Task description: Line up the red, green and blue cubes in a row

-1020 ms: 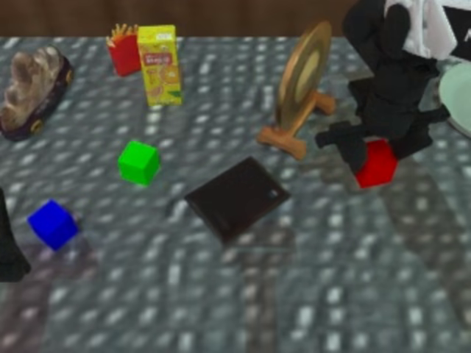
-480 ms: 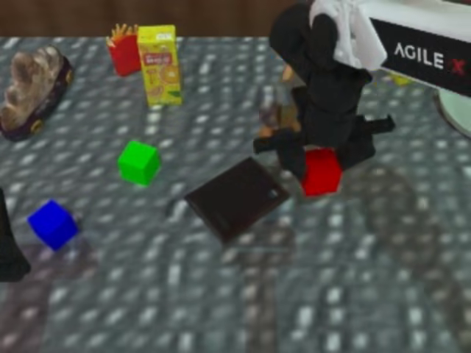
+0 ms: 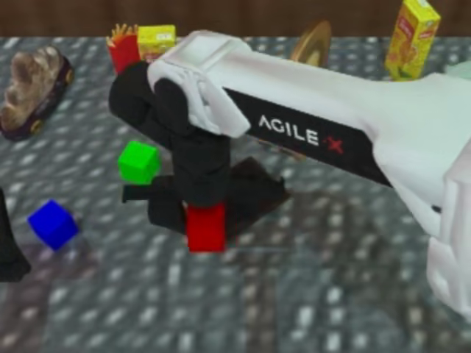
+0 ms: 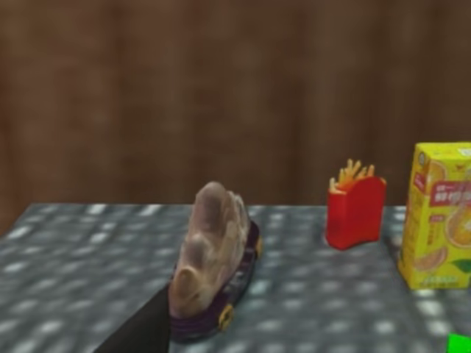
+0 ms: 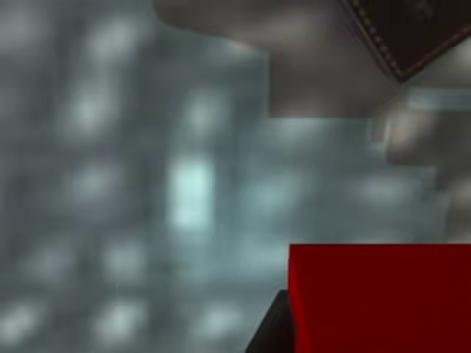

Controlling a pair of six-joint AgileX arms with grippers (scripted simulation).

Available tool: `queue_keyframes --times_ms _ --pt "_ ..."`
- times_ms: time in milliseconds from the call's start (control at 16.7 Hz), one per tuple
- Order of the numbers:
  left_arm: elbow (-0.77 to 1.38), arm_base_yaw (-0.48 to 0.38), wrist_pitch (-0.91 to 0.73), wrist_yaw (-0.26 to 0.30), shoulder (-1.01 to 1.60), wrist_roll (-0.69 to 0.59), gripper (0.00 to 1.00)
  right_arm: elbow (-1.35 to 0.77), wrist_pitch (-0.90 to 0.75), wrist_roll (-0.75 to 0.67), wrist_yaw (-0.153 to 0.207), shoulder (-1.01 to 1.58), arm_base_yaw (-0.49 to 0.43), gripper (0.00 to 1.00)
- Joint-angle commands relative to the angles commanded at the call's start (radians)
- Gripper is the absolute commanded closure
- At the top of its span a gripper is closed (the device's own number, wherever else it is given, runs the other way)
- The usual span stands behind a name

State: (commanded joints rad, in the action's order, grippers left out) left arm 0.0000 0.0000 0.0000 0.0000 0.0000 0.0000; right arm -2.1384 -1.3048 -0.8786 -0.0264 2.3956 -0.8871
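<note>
My right gripper (image 3: 204, 212) is shut on the red cube (image 3: 206, 234) and holds it above the table's middle left, over the near corner of a dark flat pad (image 3: 257, 193). In the right wrist view the red cube (image 5: 379, 298) fills the lower corner beside one dark finger (image 5: 271, 332). The green cube (image 3: 138, 162) rests on the table just left of the gripper. Farther left and nearer the front lies the blue cube (image 3: 52, 223). My left arm (image 3: 7, 254) stays parked at the left edge. A corner of the green cube (image 4: 461, 343) shows in the left wrist view.
At the back left stand a red fries carton (image 3: 123, 48) and a yellow juice box (image 3: 156, 37), with bread in a dark basket (image 3: 33, 88) beside them. A wooden plate stand (image 3: 315, 43) and a second yellow box (image 3: 412, 29) sit behind the right arm.
My right arm has swept from the right side leftward and toward the front, carrying the red cube over the dark pad. Green and blue cubes have not moved.
</note>
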Motion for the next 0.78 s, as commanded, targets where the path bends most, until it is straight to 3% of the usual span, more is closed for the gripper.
queue_keyframes --times_ms 180,480,780 --pt "0.000 0.000 0.000 0.000 0.000 0.000 0.00 -0.036 -0.016 -0.063 -0.003 0.009 -0.054 1.00" --pt "0.000 0.000 0.000 0.000 0.000 0.000 0.00 -0.031 -0.011 -0.065 -0.001 0.005 -0.053 1.00" --pt "0.000 0.000 0.000 0.000 0.000 0.000 0.00 0.091 0.140 -0.066 -0.003 0.030 -0.056 1.00"
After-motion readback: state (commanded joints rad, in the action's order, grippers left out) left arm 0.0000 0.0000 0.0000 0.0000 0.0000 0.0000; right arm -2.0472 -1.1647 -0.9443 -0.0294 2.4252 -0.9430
